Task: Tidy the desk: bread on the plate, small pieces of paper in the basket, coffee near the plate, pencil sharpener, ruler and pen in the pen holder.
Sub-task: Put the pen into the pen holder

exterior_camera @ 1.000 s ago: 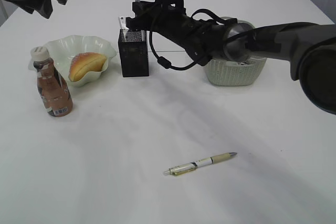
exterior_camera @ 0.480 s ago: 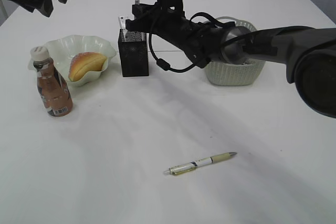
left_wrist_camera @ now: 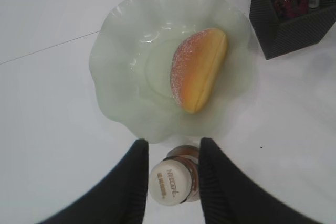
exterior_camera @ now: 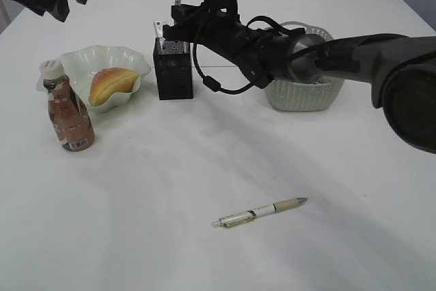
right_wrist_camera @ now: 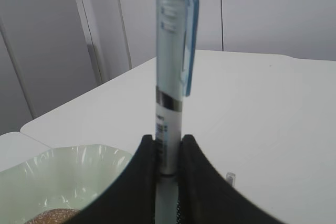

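A yellow-barrelled pen point(exterior_camera: 259, 212) lies near on the table point(exterior_camera: 340, 189). Left, the coffee bottle point(exterior_camera: 67, 107) stands beside the plate point(exterior_camera: 82, 59) holding bread point(exterior_camera: 110, 84). Right gripper point(right_wrist_camera: 167, 148) clamps a blue pen point(right_wrist_camera: 170, 66) upright over the pen holder point(exterior_camera: 174, 69). Left gripper point(left_wrist_camera: 170, 153): fingers apart above the bottle cap.
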You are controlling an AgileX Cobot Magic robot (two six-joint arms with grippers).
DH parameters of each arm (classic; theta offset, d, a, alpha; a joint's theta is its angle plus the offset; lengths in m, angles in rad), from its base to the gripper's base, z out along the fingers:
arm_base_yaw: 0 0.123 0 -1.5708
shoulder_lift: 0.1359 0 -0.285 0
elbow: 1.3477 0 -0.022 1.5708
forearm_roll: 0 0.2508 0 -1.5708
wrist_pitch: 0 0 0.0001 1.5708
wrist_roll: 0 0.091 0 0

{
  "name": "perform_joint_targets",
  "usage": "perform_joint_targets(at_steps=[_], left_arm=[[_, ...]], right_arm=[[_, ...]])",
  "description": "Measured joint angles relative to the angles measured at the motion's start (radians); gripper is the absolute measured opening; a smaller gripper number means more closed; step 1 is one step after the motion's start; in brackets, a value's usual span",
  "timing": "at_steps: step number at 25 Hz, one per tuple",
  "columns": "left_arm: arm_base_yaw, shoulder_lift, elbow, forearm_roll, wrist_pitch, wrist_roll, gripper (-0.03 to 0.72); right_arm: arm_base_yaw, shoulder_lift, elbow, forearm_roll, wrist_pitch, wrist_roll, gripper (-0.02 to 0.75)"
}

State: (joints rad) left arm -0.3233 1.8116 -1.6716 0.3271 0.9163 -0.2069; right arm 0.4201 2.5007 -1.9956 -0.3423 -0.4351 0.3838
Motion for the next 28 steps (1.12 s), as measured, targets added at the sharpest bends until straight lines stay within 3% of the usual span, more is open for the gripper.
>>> perform_joint_targets(at_steps=[11, 16, 22, 28], left_arm=[[0.000, 0.000, 0.000, -0.007, 0.000, 0.000, 0.244], [0.000, 0.000, 0.000, -0.007, 0.000, 0.000, 0.244], [0.000, 0.000, 0.000, -0.007, 0.004, 0.000, 0.244], [0.000, 0.000, 0.000, -0.007, 0.004, 0.000, 0.244]], right_arm=[[0.000, 0.000, 0.000, 0.000, -0.002, 0.004, 0.073], [0.000, 0.000, -0.001, -0.002, -0.002, 0.004, 0.125], [0.000, 0.000, -0.002, -0.003, -0.002, 0.004, 0.254], [0.000, 0.000, -0.002, -0.006, 0.001, 0.004, 0.273]])
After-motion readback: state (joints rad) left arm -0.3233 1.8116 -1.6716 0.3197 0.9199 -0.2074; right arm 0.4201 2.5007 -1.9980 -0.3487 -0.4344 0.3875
